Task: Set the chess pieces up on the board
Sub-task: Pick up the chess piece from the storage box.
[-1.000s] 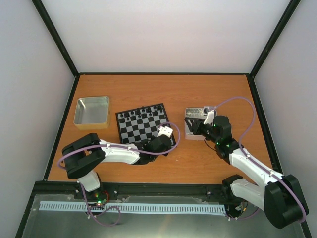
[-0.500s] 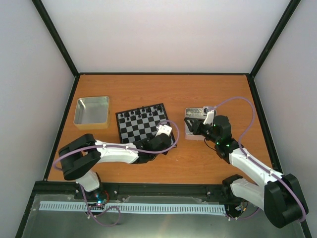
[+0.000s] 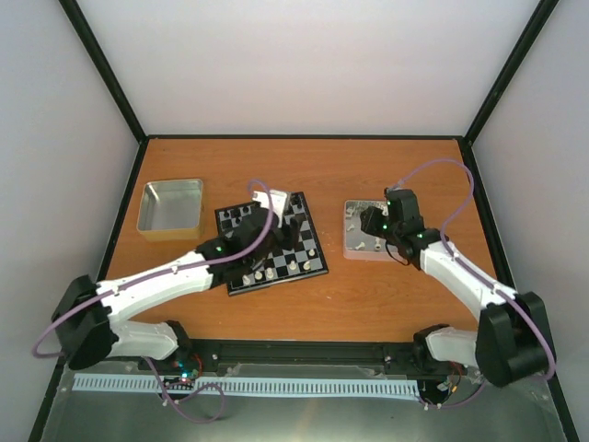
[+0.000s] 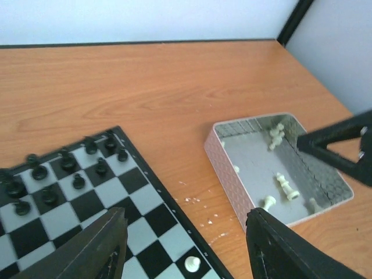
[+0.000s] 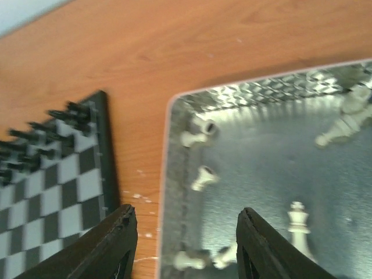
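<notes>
The board (image 3: pixel 241 256) lies mid-table with black figures on its far rows and cream-white chess pieces (image 3: pixel 276 269) along its near edge. My left gripper (image 3: pixel 287 232) hovers over the board's right half, open and empty. In the left wrist view its fingers (image 4: pixel 102 247) frame the board's right edge (image 4: pixel 145 197), where one white pawn (image 4: pixel 192 264) stands. My right gripper (image 3: pixel 369 226) hangs open and empty over the small metal tray (image 3: pixel 351 247). In the right wrist view loose white chess pieces (image 5: pixel 202 177) lie on their sides in that tray (image 5: pixel 170 192), and a taller one (image 5: pixel 299 224) lies among them.
An empty-looking silver tray (image 3: pixel 170 208) sits at the far left of the table. Black frame rails and white walls close in the wooden table. White crumbs (image 4: pixel 195 200) speckle the wood between the board and the right tray (image 4: pixel 224 168).
My left arm has swung from the board's near right corner out over the board, and its jaws have opened. The right gripper has shifted over its tray and opened slightly wider.
</notes>
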